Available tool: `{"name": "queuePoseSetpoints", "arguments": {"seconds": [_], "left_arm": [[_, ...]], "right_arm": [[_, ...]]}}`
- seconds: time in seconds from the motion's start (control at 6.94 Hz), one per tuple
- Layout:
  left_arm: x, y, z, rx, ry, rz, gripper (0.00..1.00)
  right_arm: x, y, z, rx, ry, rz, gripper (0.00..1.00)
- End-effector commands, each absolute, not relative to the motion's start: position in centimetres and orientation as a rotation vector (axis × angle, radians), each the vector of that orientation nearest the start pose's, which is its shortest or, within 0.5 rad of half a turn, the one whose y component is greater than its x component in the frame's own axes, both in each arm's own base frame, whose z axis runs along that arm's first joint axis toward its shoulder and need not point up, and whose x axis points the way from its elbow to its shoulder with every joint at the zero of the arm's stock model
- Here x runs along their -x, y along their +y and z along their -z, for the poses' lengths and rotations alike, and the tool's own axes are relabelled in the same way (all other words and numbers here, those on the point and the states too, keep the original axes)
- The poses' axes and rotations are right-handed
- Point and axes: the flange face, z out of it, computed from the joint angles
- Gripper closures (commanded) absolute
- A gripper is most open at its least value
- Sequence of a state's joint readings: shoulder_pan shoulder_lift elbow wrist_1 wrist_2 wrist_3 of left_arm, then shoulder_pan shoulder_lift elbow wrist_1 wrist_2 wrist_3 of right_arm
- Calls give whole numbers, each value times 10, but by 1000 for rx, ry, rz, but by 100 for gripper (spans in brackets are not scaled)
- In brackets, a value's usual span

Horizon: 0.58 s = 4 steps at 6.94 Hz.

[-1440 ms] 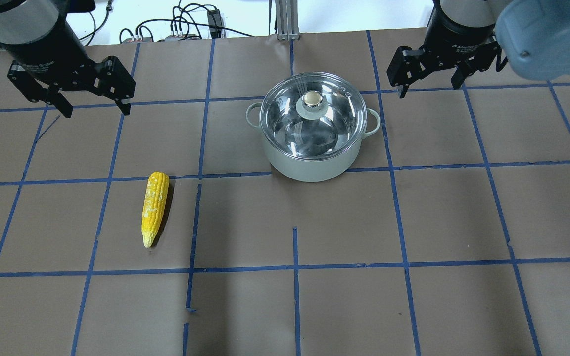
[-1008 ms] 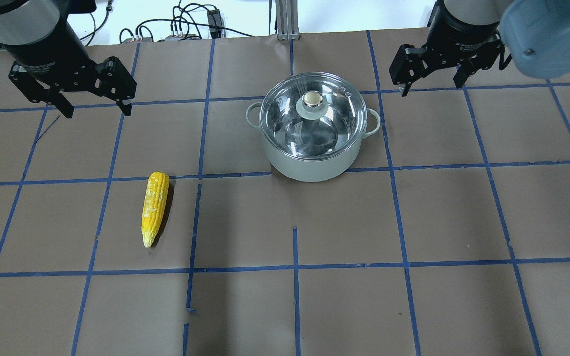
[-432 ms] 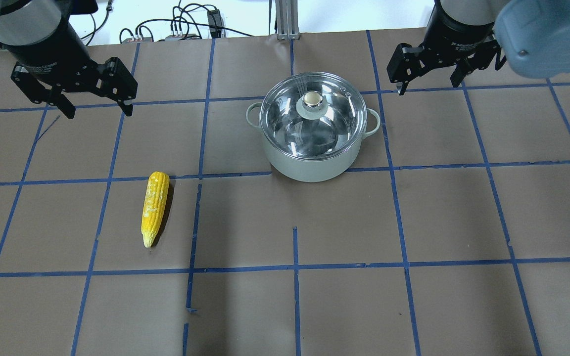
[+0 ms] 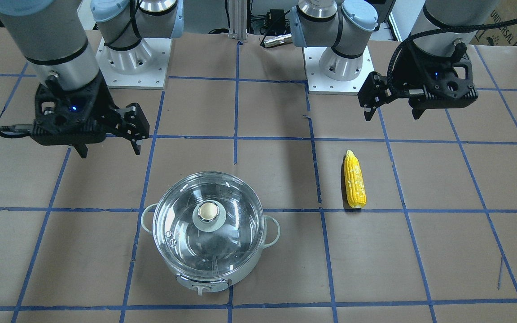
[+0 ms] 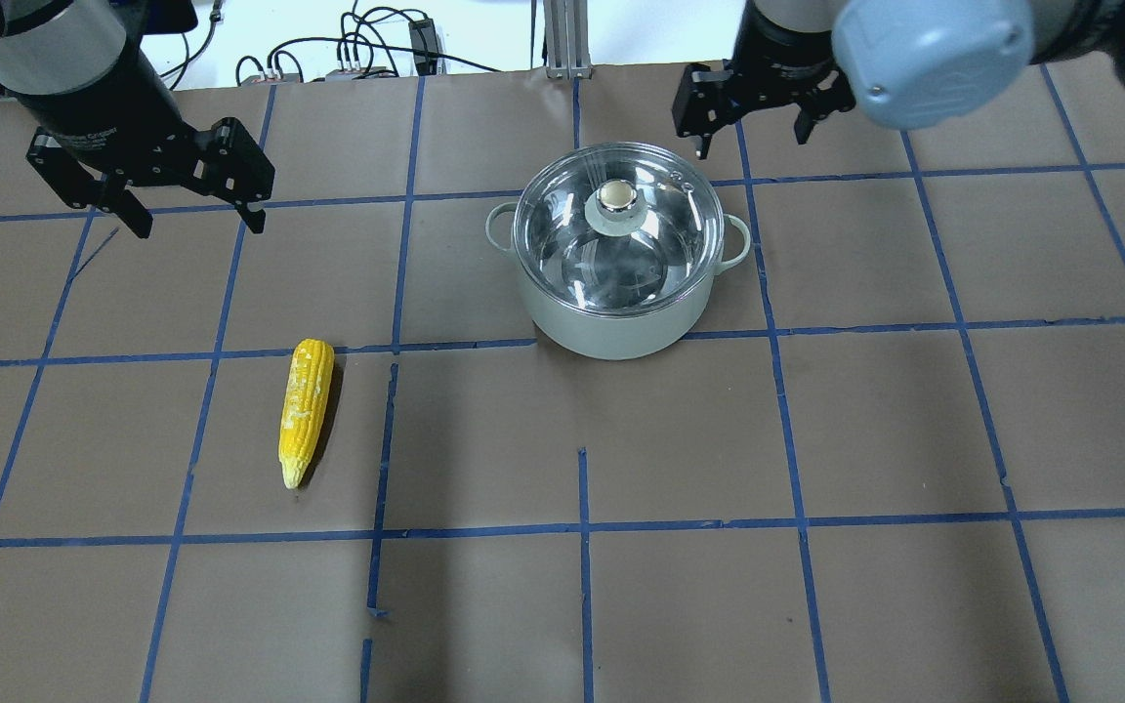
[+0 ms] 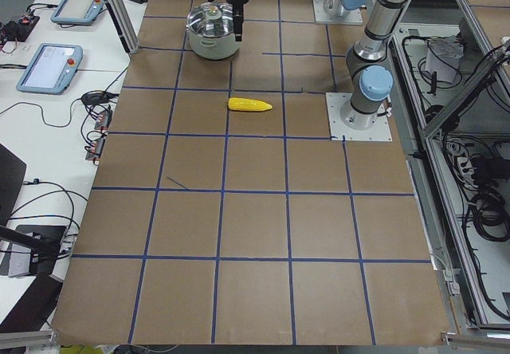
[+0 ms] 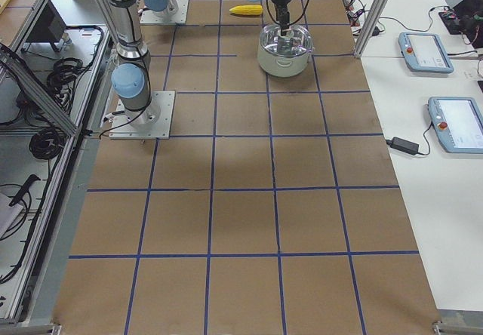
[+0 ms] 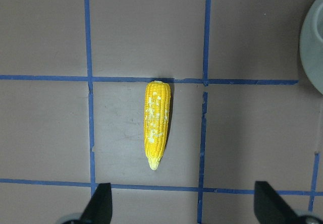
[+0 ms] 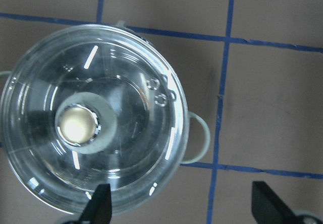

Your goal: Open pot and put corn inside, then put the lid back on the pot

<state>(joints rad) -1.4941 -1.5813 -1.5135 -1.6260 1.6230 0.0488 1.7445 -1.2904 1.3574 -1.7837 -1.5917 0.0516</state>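
Observation:
The pot (image 5: pixel 611 327) stands at the back centre of the table with the glass lid (image 5: pixel 655 244) on it, knob (image 5: pixel 617 198) up. The corn (image 5: pixel 305 410) lies flat to the pot's front left, tapered end toward the front. My left gripper (image 5: pixel 199 220) is open and empty, above the table behind the corn; its wrist view shows the corn (image 8: pixel 156 125) ahead of its open fingers (image 8: pixel 101 206). My right gripper (image 5: pixel 750 142) is open and empty, just behind the pot's right rim; its wrist view looks down on the lid (image 9: pixel 136 133), which lies mostly left of the gripper.
Blue tape lines grid the brown table. Cables and an aluminium post (image 5: pixel 562 39) sit past the back edge. The two arm bases (image 4: pixel 133 58) stand on the robot's side. Teach pendants (image 6: pixel 49 63) lie on a side table beyond the pot.
My right gripper has moved left along the back of the table, from well right of the pot to just behind its right rim. My left gripper has barely shifted. Pot, lid and corn are unmoved.

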Motion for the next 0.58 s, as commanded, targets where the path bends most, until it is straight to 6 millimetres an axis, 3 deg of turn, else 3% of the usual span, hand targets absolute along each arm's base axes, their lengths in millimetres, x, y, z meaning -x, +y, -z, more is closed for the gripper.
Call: {"name": "queuePoseSetpoints", "arguments": {"seconds": [0.0,0.43], "left_arm": [[90,-503,-504,38,3090,-22,0],[89,-503,-501,35,3086,-34,0]], "right_arm": [[-319,-622,-434,232,3120,230,5],[-328,-636,-386,210,3128,152,8]]}}
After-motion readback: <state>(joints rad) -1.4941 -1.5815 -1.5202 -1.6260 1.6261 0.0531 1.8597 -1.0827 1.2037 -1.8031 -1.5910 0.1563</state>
